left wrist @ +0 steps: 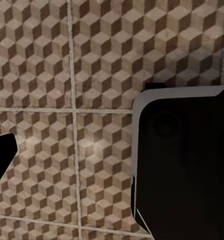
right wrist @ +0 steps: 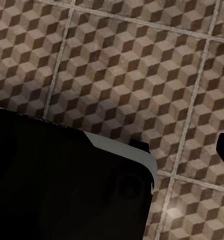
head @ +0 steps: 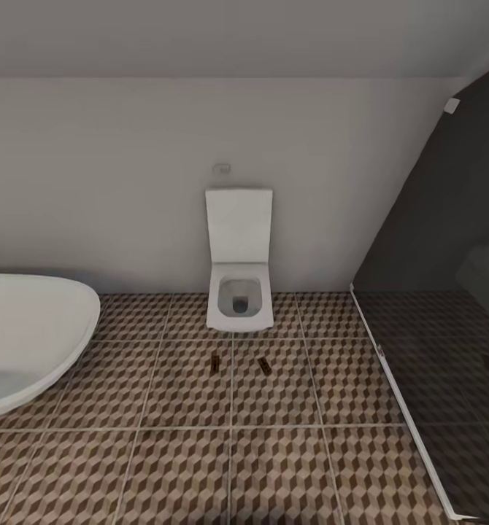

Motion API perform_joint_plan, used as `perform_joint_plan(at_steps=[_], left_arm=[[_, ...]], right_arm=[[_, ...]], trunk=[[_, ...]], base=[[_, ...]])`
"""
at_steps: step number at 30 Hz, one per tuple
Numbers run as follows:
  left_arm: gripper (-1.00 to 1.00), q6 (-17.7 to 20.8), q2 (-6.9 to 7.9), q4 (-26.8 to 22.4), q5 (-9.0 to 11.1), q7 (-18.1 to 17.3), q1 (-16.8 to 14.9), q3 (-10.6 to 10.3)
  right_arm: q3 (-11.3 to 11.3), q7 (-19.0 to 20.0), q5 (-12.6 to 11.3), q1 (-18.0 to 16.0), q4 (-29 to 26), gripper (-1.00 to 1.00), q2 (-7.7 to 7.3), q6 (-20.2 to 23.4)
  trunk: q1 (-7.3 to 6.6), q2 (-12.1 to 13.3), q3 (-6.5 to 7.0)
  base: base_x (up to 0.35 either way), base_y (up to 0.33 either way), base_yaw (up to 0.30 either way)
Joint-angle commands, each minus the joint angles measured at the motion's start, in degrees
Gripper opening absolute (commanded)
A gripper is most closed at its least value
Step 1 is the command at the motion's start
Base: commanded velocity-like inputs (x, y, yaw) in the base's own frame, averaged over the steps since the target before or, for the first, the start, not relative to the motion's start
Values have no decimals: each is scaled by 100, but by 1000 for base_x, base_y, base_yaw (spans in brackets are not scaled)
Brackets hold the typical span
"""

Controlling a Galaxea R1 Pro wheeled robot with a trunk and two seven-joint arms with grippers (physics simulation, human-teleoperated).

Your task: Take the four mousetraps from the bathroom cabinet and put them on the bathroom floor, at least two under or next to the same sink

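Neither pincer's finger spread can be told: the left wrist view gives a black body (left wrist: pixel 184 160) and a dark tip (left wrist: pixel 0 157) over the floor (left wrist: pixel 66 65), the right wrist view a black body (right wrist: pixel 66 180) over the same tiles (right wrist: pixel 132 55). Both hang above cube-patterned tile with pale grout. In the head view, left to right: a white bathtub (head: pixel 25 335), two mousetraps (head: pixel 214 362) (head: pixel 264 365) flat on the floor just before the toilet (head: pixel 239 255), then the dark glass shower screen (head: pixel 449 240). A pale wall (head: pixel 113 168) backs everything.
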Motion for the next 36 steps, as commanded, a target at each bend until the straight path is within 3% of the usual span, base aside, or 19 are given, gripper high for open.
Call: perform_joint_plan(at_steps=[1,16,21,25,31,36], left_arm=[[100,-16,-3,10,-4,29,1,-42],[100,-16,-3,12,15,33,23,-42],[100,-11,-3,11,269,32,27,-42],[100,3,-6,16,436,30,33,-44],[100,16,-11,15,487,29,90,-44],[100,18,-16,16,500,29,128,-46]], right_arm=[[-49,26,29,-3,4,100,-1,-19],[-57,24,21,-2,41,100,-3,13],[-53,19,-27,-2,91,100,3,47],[-50,18,-219,-2,129,100,6,265],[-52,33,-449,4,142,100,7,827],[-56,41,-502,7,144,100,11,1195]], trunk=[[3,-9,2],[3,-9,141],[3,-9,188],[3,-9,225],[3,-9,281],[3,-9,327]], base=[[0,0,0],[0,0,0],[0,0,0],[0,0,0],[0,0,0],[0,0,0]])
